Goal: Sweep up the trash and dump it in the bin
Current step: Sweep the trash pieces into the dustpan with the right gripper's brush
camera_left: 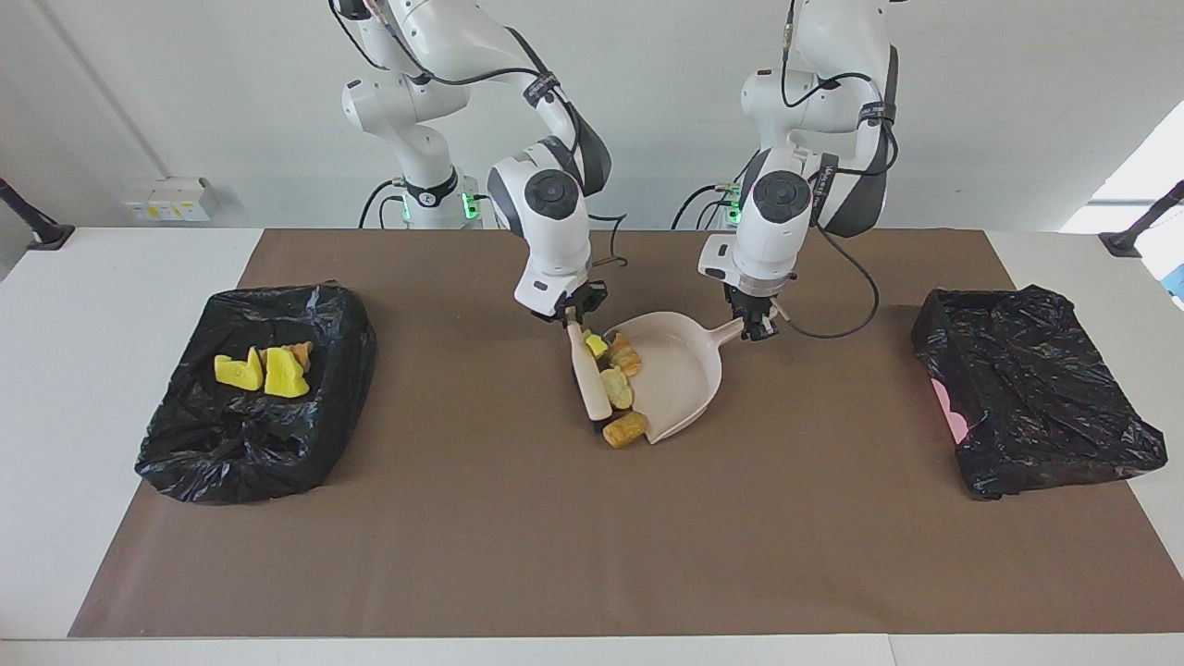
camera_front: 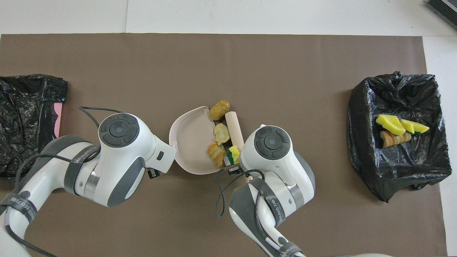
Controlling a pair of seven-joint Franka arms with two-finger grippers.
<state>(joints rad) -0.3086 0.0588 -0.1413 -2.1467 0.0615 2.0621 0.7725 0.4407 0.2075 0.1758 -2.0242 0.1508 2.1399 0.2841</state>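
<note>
My right gripper (camera_left: pixel 569 317) is shut on the handle of the beige brush (camera_left: pixel 588 379), whose black bristles rest on the mat at the mouth of the beige dustpan (camera_left: pixel 680 375). My left gripper (camera_left: pixel 760 331) is shut on the dustpan's handle. Three pieces of trash lie just inside the pan's mouth against the brush: a yellow one (camera_left: pixel 597 345), an orange one (camera_left: pixel 625 356) and a tan one (camera_left: pixel 616 387). A brown piece (camera_left: pixel 626 428) sits at the corner of the mouth farther from the robots. In the overhead view the brush (camera_front: pixel 234 125) and pan (camera_front: pixel 191 137) show, both grippers hidden under their wrists.
A bin lined with a black bag (camera_left: pixel 185 462) stands at the right arm's end of the table with yellow and tan trash (camera_left: pixel 264 370) in it. A second black bag (camera_left: pixel 1036 398) lies at the left arm's end. A brown mat (camera_left: pixel 592 555) covers the table.
</note>
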